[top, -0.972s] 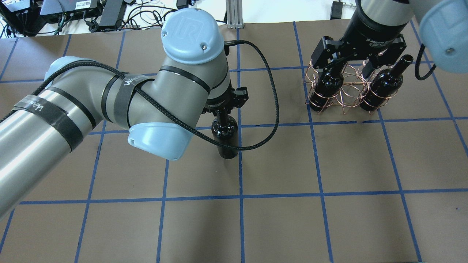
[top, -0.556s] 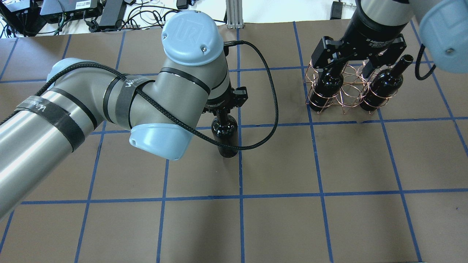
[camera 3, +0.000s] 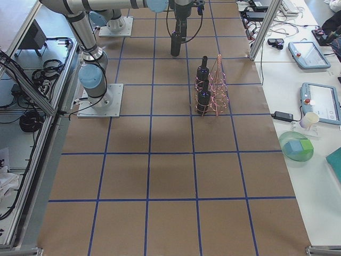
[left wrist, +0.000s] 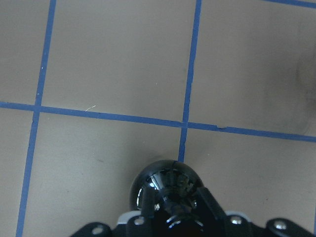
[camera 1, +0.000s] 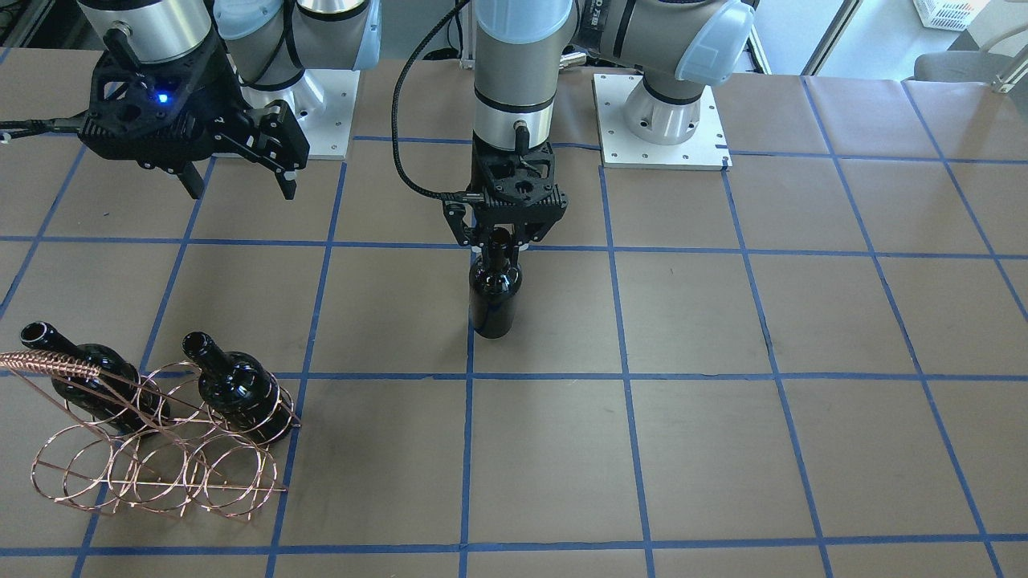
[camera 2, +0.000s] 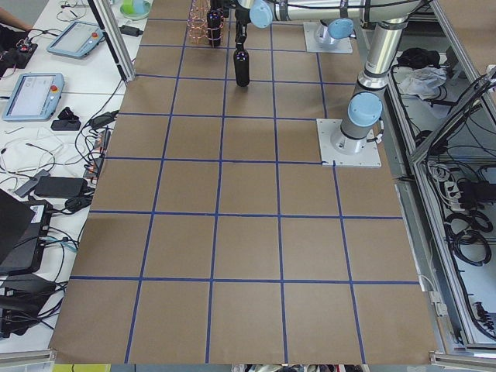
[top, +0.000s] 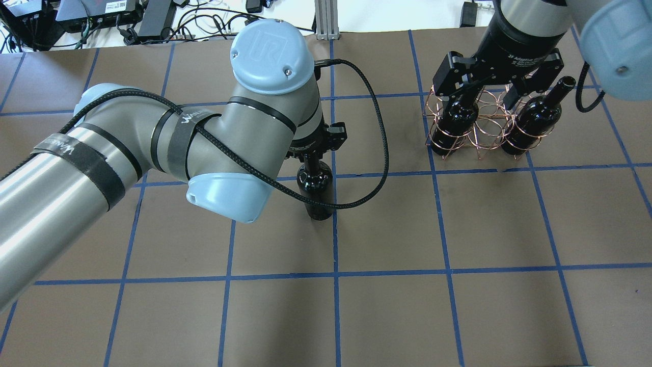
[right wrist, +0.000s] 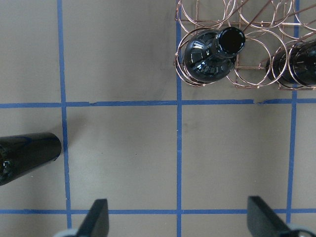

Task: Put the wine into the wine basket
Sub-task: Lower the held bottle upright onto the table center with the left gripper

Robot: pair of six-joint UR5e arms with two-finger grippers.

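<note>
A dark glass wine bottle (camera 1: 494, 299) stands upright near the table's middle. It also shows in the overhead view (top: 317, 189) and the left wrist view (left wrist: 165, 186). My left gripper (camera 1: 503, 243) is shut on its neck from above. The copper wire wine basket (camera 1: 161, 470) stands at the far right of the overhead view (top: 479, 133). It holds two more bottles (top: 456, 120) (top: 535, 120), necks up and tilted. My right gripper (top: 481, 94) hovers open and empty beside the basket. In the right wrist view its fingers (right wrist: 96, 219) spread wide, with one basket bottle (right wrist: 210, 54) ahead.
The table is brown paper with a blue tape grid (top: 336, 272). Both arm bases (camera 1: 662, 120) stand at the robot's edge. Cables and power supplies (top: 127, 20) lie beyond the far edge. Tablets (camera 3: 319, 101) and small items lie on a side bench.
My left arm has shifted slightly to the right, and the bottle in its grip has moved a little with it. The right gripper and the basket have hardly moved.
</note>
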